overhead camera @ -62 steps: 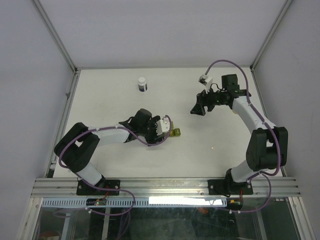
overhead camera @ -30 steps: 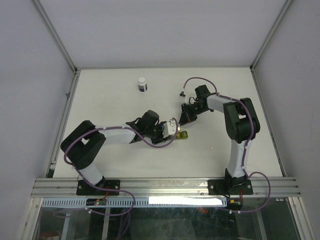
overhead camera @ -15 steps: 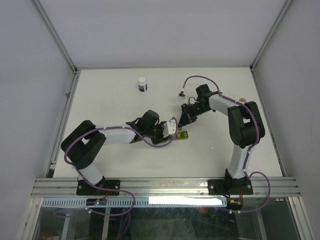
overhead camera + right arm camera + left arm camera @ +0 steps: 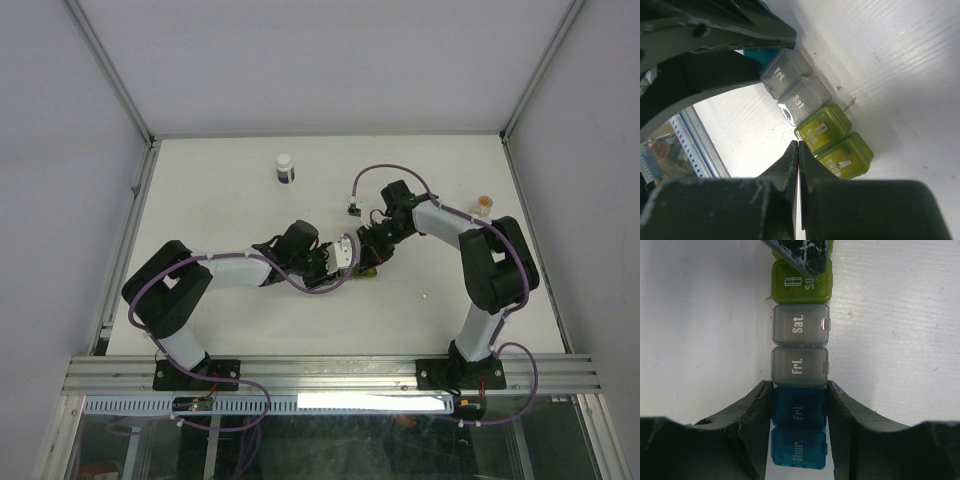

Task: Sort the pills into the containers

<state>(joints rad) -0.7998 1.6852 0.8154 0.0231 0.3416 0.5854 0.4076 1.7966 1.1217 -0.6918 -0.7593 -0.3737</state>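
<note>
The containers (image 4: 800, 325) are one strip of joined lidded cubes, blue, grey and yellow-green, lying on the white table near its middle (image 4: 367, 270). My left gripper (image 4: 800, 409) is shut on the strip, a finger pressed against each side of a blue cube. My right gripper (image 4: 798, 146) is shut with nothing in it. Its tips rest at the edge of a yellow-green cube (image 4: 823, 128), and its dark tip (image 4: 802, 255) covers the strip's far end in the left wrist view. All lids look closed. One tiny pale pill (image 4: 425, 296) lies on the table to the right.
A white-capped dark bottle (image 4: 285, 168) stands at the back left of the table. A small clear vial with orange contents (image 4: 484, 205) stands at the right. Metal frame posts and grey walls border the table on three sides.
My right arm has swung in from the back right and brought its shut tips down to the strip, uncovering the vial. The left gripper has moved a little to the right and closed on the strip.
</note>
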